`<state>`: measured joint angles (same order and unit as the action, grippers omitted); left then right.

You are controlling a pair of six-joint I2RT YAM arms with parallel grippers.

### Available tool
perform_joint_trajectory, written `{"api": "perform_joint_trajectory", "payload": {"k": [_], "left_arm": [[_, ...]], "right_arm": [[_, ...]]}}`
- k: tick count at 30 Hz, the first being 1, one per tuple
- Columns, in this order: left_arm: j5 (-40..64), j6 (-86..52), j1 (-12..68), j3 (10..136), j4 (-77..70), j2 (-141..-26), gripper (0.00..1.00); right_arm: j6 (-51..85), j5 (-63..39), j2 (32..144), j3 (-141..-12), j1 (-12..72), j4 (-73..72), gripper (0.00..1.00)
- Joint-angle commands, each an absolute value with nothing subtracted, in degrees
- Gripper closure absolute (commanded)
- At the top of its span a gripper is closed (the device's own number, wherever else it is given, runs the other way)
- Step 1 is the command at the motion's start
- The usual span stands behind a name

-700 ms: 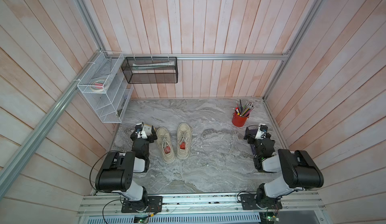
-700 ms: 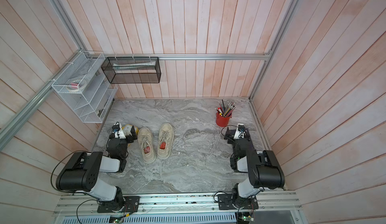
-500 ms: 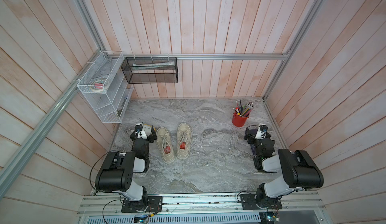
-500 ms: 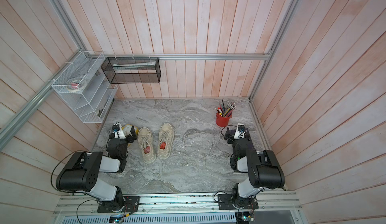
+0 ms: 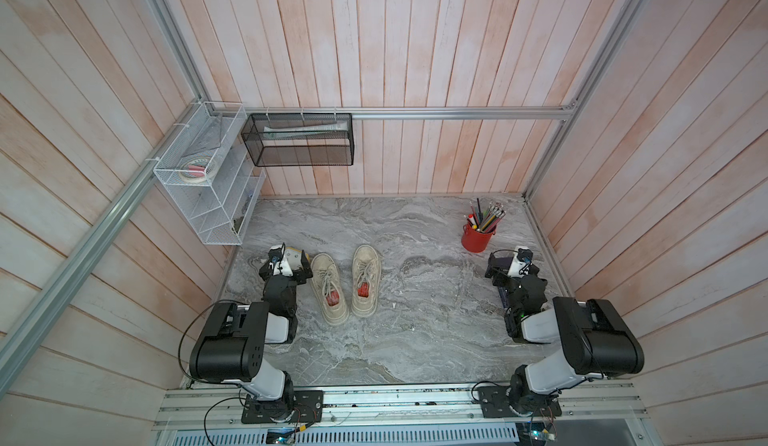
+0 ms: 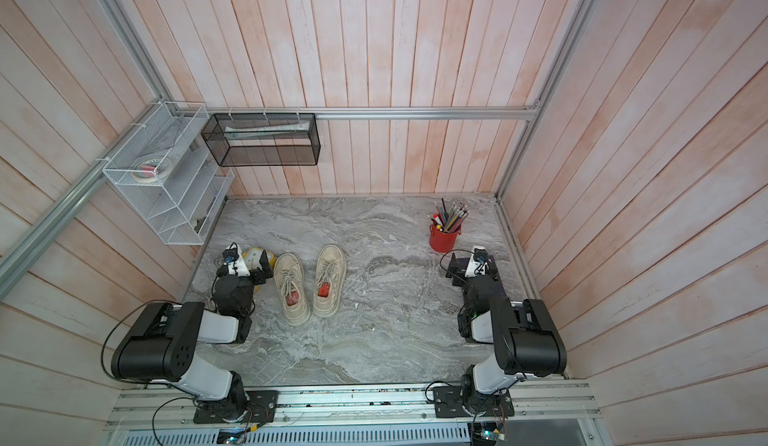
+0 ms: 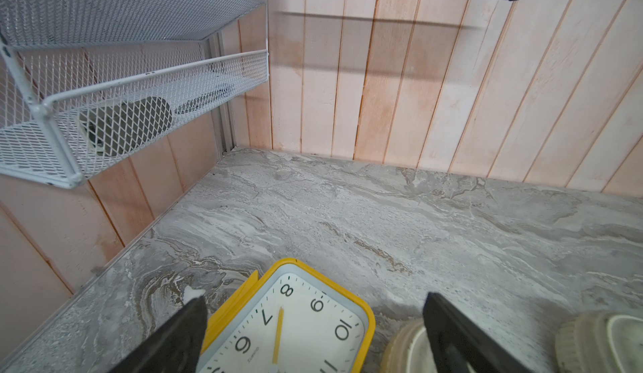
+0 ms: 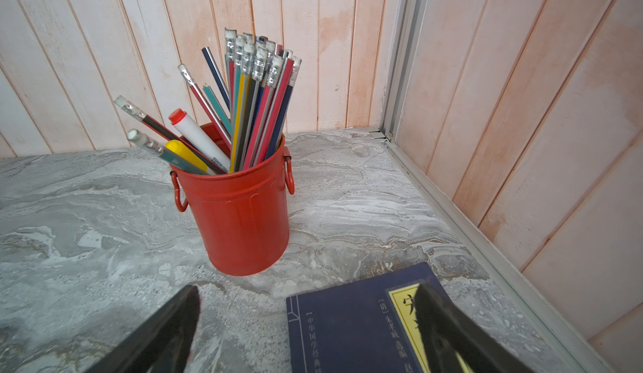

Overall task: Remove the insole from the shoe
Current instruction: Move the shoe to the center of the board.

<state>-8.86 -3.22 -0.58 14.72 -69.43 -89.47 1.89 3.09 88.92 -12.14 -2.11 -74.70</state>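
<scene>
Shoes (image 5: 365,265) lie side by side on the worktop (image 5: 415,340), neither held. Left hand (image 7: 315,300) stands open above a yellow clock (image 7: 306,329); right hand (image 8: 306,289) stands open above a blue book (image 8: 348,329).

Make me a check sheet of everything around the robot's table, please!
Surface: grey marble-patterned tabletop, a few small pale specks.
Job's things: beige lace-up canvas shoe and its matching partner side by side, toes toward the back wall; something red shows inside each opening.
Clutter: yellow-framed square clock lying flat; red metal bucket of pencils; dark blue book.
End effectors: left end effector open and empty, above the clock; right end effector open and empty, partly over the book.
Cables: black cables loop beside both arms, clear of the shoes.
Surroundings: pink wooden plank walls; white wire shelf rack; black mesh basket.
</scene>
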Motion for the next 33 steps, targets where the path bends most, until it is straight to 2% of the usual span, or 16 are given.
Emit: {"api": "perform_joint_trajectory", "payload": {"k": [1, 9, 13, 18, 22, 24, 27, 31, 33], "left_arm": [[-9.23, -3.25, -0.26, 14.24, -70.18, -89.65, 0.0], [-9.14, -3.3, -0.27, 14.0, -70.23, -89.44, 0.0], [-9.05, -3.25, -0.26, 12.41, -68.33, -83.64, 0.0], [-9.95, -3.14, -0.4, 13.13, -57.33, -71.96, 0.0], [-12.67, -6.31, -0.44, 16.04, -45.48, -63.36, 0.0], [-14.59, -10.49, -0.59, 19.98, -34.21, -59.58, 0.0], [-14.73, -15.05, -0.88, 25.79, -17.81, -55.91, 0.0], [-8.8, -21.2, -0.88, 31.18, -3.86, -54.54, 0.0], [-4.47, -23.81, -0.75, 32.99, 0.04, -54.14, 0.0]], "right_arm": [[2.04, 2.9, 89.43, -12.22, -2.02, -76.28, 0.02], [1.94, 2.68, 88.92, -11.73, -1.98, -76.87, 0.02], [1.41, 3.82, 81.4, -9.02, -1.46, -75.39, 0.02], [1.98, 3.67, 66.8, -10.85, -1.1, -58.93, 0.02], [11.79, 8.19, 57.35, -15.7, -1.13, -40.6, 0.02], [19.42, 10.89, 53.28, -19.44, -1.37, -26.68, 0.02], [22.52, 11.4, 49.57, -21.34, -1.53, -15.47, 0.02], [26.68, 5.2, 44.02, -20.43, -1.56, -9.65, 0.03], [30.82, 2.58, 41.05, -19.65, -1.58, -7.29, 0.07]]}}
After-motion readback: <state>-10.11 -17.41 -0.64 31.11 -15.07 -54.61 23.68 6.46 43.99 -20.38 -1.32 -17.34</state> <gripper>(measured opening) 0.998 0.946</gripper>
